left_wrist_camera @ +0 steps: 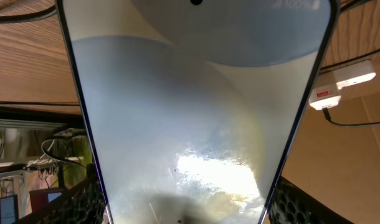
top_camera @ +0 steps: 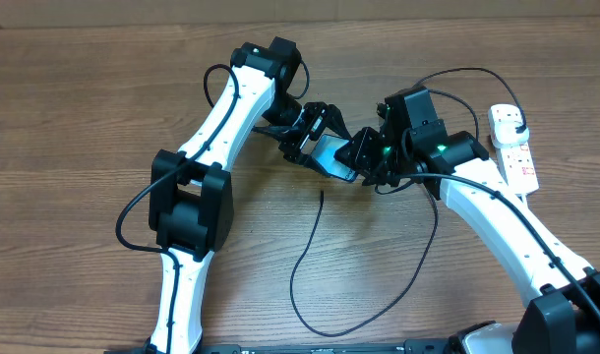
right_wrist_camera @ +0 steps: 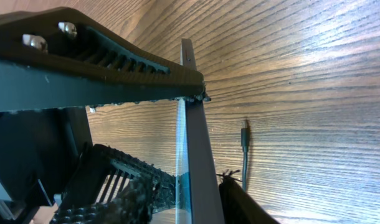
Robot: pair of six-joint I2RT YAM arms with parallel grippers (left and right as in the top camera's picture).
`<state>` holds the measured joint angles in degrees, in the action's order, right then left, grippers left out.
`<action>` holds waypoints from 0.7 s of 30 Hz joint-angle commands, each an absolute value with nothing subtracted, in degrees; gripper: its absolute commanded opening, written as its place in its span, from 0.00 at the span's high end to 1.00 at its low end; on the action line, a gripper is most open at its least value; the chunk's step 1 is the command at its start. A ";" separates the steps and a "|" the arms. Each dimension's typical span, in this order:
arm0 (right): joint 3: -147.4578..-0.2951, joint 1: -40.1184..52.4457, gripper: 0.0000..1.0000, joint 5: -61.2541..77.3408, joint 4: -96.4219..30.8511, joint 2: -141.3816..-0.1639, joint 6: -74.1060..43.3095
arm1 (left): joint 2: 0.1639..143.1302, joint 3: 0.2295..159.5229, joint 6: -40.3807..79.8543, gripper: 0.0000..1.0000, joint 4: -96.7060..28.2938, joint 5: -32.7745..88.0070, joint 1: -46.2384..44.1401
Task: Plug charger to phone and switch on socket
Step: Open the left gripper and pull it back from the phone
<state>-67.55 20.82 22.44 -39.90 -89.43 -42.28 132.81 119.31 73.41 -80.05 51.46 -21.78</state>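
The phone (top_camera: 331,154) is lifted off the table and tilted, held by my left gripper alone. My left gripper (top_camera: 305,133) is shut on its sides; in the left wrist view the light screen (left_wrist_camera: 190,112) fills the frame between my jaws (left_wrist_camera: 187,208). My right gripper (top_camera: 371,157) is closing on the phone's other end; the right wrist view shows the phone edge-on (right_wrist_camera: 195,143) between my fingers (right_wrist_camera: 196,193). The charger cable (top_camera: 293,280) loops on the table, its tip (right_wrist_camera: 244,132) lying free below the phone. Its plug (top_camera: 513,120) sits in the white socket (top_camera: 516,157) at the far right.
The socket also shows in the left wrist view (left_wrist_camera: 339,84) with a red mark on it. The black cable arcs over my right arm (top_camera: 497,211) and across the wooden table (top_camera: 84,118). The left arm (top_camera: 187,206) stands at centre left.
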 commanded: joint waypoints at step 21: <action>-68.64 20.95 0.89 20.99 -39.94 -89.60 -42.24 | 132.94 120.92 74.13 0.96 -79.13 54.04 -23.07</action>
